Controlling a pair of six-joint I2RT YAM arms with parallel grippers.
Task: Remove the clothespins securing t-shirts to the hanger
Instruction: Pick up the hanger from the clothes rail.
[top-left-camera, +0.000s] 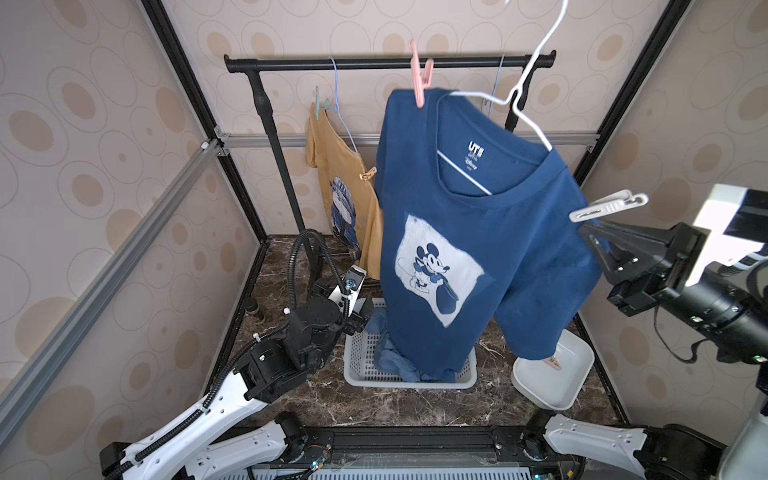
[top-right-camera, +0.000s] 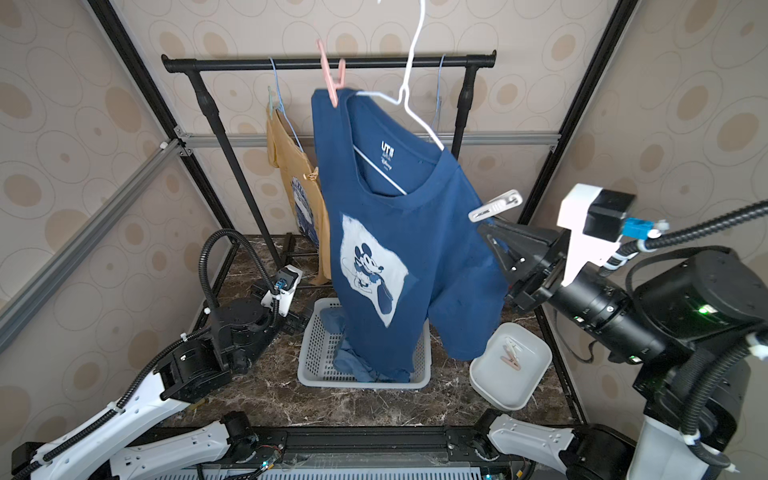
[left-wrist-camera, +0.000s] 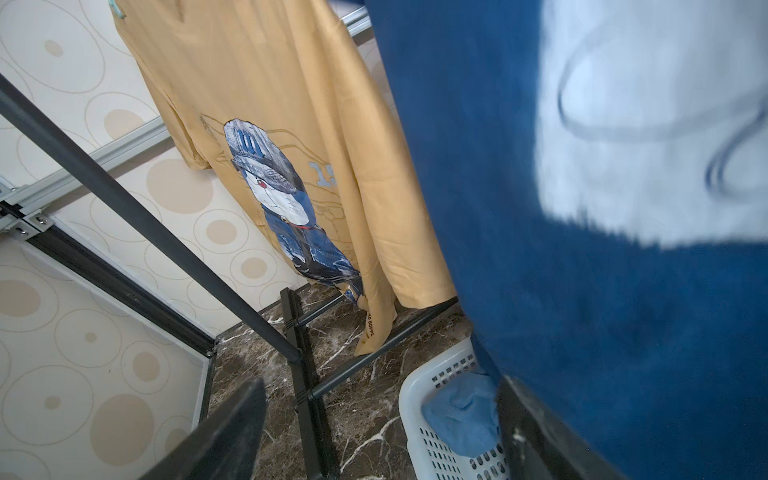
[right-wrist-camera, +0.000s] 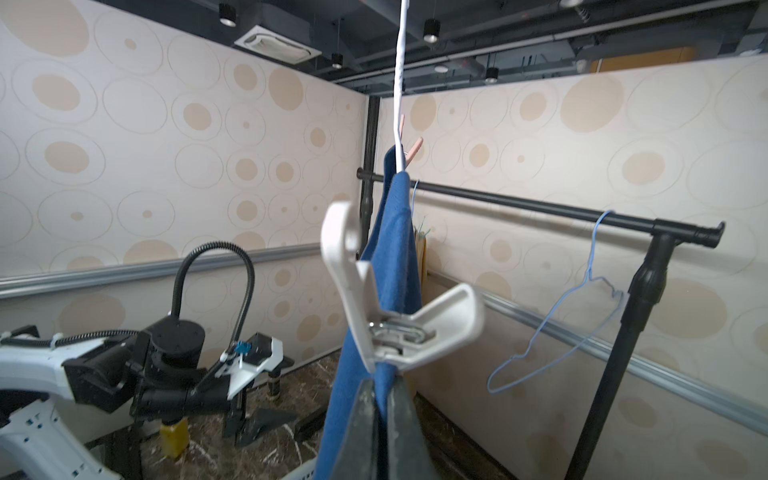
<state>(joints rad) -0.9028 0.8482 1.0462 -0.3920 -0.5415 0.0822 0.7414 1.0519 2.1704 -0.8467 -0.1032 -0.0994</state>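
As right tool (right-wrist-camera: 382, 384) pinches t-shirt (right-wrist-camera: 390, 249) edge, clothespin (right-wrist-camera: 399, 328) adjoins.

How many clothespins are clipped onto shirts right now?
4. A pink pin and a white pin on the navy shirt; a teal pin and a tan pin on the yellow shirt. Fabric may hide others.

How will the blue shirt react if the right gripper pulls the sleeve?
Probably floppy: the blue shirt hangs in soft folds and creases. It would likely swing rather than resist, since the white hanger is thin wire and hangs tilted. The fabric may stretch before the white clothespin slips; the right gripper is shut on the sleeve close by it.
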